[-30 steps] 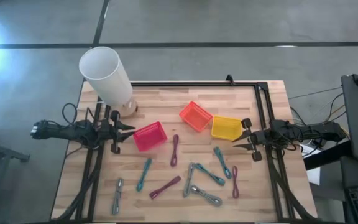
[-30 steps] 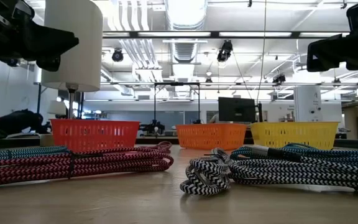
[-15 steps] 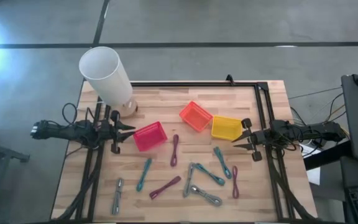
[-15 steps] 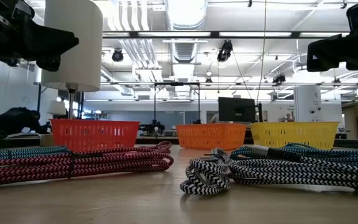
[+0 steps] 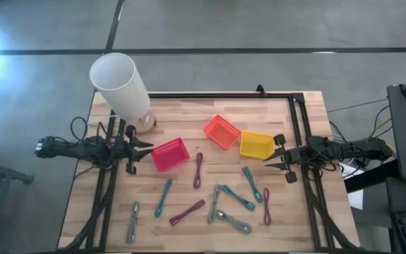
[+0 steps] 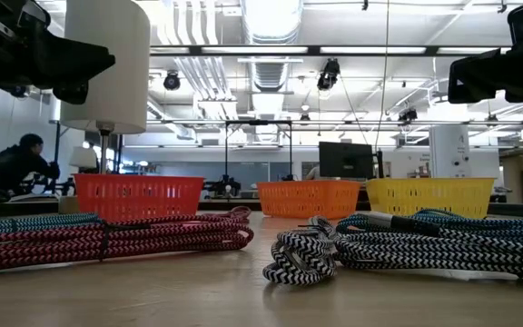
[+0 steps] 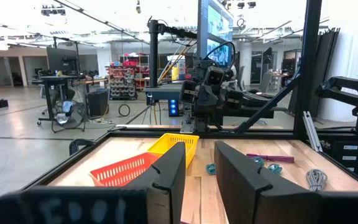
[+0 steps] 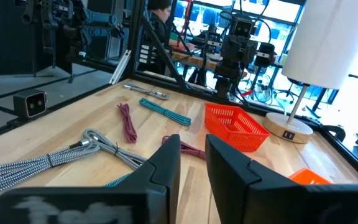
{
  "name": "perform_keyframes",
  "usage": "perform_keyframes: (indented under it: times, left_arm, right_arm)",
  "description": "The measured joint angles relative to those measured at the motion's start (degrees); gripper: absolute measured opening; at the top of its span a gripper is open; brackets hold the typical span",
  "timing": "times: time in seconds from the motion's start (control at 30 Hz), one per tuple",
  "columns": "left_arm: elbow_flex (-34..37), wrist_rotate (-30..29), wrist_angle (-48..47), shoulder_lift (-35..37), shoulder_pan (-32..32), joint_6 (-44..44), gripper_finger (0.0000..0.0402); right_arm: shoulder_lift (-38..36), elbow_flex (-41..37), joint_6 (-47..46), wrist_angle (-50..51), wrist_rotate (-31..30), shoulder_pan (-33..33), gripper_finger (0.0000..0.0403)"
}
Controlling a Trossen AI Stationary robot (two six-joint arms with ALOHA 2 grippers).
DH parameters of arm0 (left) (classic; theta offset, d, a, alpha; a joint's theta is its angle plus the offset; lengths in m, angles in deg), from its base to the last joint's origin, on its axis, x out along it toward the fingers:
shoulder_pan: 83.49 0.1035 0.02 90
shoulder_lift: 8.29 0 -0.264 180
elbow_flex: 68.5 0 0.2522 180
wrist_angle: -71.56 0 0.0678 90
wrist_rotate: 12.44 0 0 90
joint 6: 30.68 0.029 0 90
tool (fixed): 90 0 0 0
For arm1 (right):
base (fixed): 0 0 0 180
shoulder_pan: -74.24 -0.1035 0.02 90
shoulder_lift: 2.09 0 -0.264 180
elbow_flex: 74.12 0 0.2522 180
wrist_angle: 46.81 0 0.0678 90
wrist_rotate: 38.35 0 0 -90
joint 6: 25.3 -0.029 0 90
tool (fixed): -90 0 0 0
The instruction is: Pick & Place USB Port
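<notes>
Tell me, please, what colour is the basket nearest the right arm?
Yellow; the basket shows best in the high view.

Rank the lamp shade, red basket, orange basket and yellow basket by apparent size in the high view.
1. Lamp shade, clearly largest, though it stands taller and so nearer the camera.
2. Red basket, orange basket and yellow basket: look about alike, so I won't rank them.

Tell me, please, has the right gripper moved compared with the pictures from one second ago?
No. In the high view the right gripper sits in the same place as before, just beside the yellow basket, over the table's right side.
</notes>
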Motion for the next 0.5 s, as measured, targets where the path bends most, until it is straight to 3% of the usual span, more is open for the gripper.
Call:
perform_keyframes:
  times: [0.5]
  left_arm:
    - [0.0,-0.02,0.0,-0.01,-0.01,0.0,0.0094]
  right_arm:
    - [-0.01,-0.01,0.0,0.0,0.0,-0.01,0.0086]
